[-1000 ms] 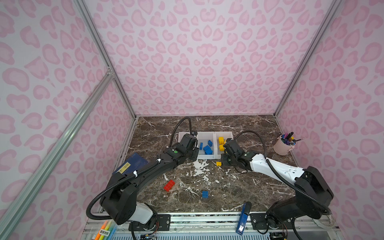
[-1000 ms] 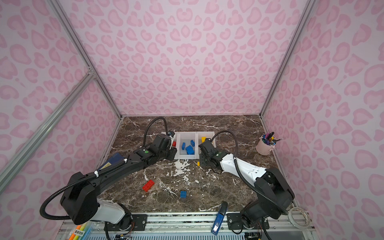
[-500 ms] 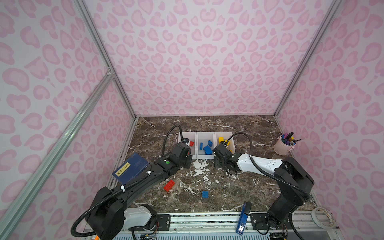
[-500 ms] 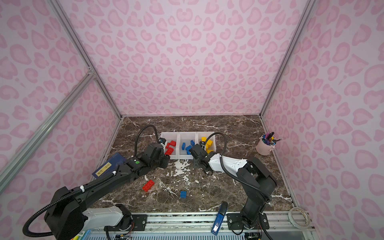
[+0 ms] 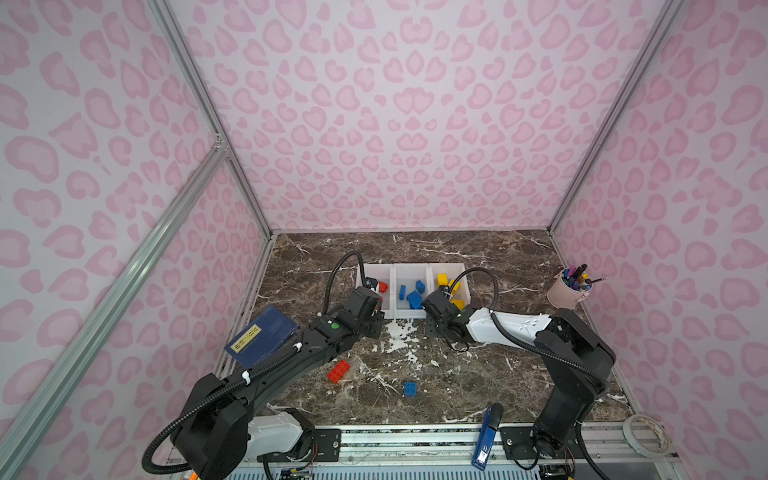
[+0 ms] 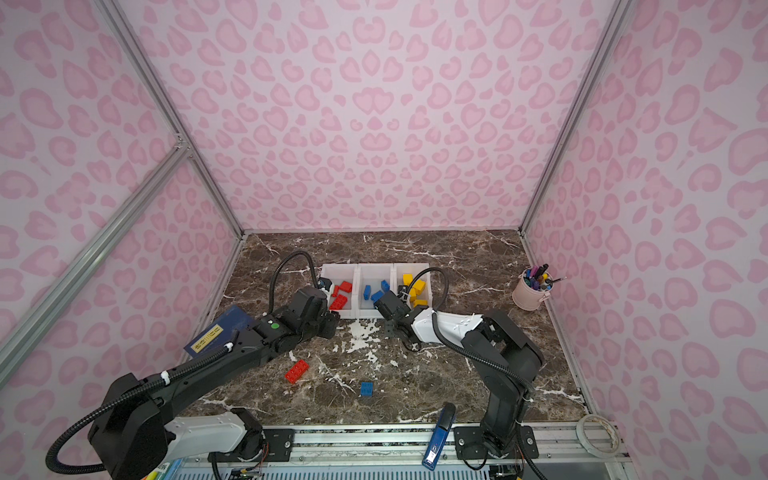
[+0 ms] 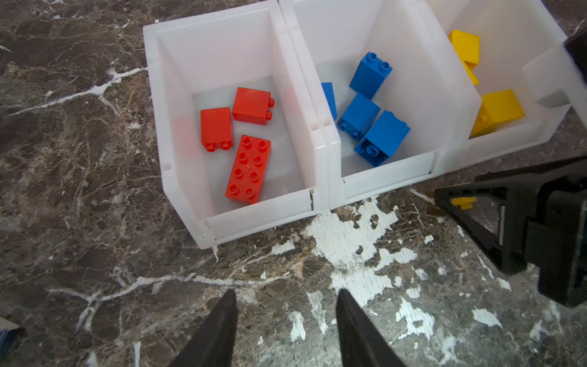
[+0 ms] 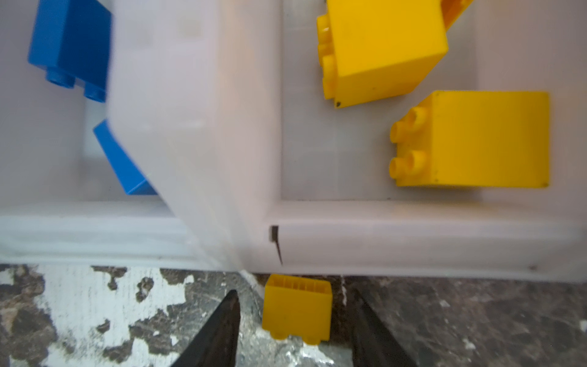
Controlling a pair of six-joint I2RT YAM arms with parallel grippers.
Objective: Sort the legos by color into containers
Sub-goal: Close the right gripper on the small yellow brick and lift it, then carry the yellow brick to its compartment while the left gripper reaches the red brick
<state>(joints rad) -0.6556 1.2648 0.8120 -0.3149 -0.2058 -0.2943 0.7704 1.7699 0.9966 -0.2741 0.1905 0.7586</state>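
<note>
Straddling the stray yellow brick [image 8: 297,309] just beside the bin [image 8: 413,241] front, the right tool [image 8: 296,297] stood apart, apparently poised for pickup.

Pink walls [image 5: 411,124] printed with darker pink heart-shaped spots close in three sides of a small work cell, framed by bare aluminium posts [image 5: 196,83] and a slanting brace [image 5: 124,266]. The counter [image 5: 457,249] is dark brown marble-look veined in white, with a worn white patch [image 7: 349,235] near its middle. A metal rail [image 5: 415,434] edges the front. Light is soft and even.
</note>
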